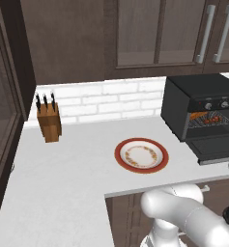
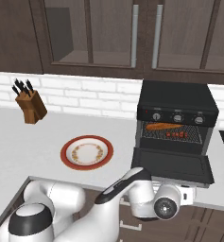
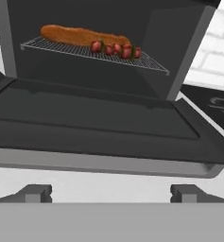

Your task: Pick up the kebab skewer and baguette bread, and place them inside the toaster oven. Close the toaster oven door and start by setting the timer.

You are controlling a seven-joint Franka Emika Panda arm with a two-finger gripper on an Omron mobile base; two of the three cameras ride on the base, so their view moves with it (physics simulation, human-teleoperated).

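the gripper sits low in front of the oven, its two dark fingertips spread wide apart with nothing between them. just ahead of it and a little above lies the toaster oven door, dropped flat open, its grey front edge nearest the hand. beyond the door, inside the toaster oven, the wire rack carries both foods: the baguette bread lies lengthwise toward the hand's left, and the kebab skewer lies just in front of its right half, not quite touching it. well off to the hand's left on the counter stand a red-rimmed plate and, farther back by the wall, a knife block.
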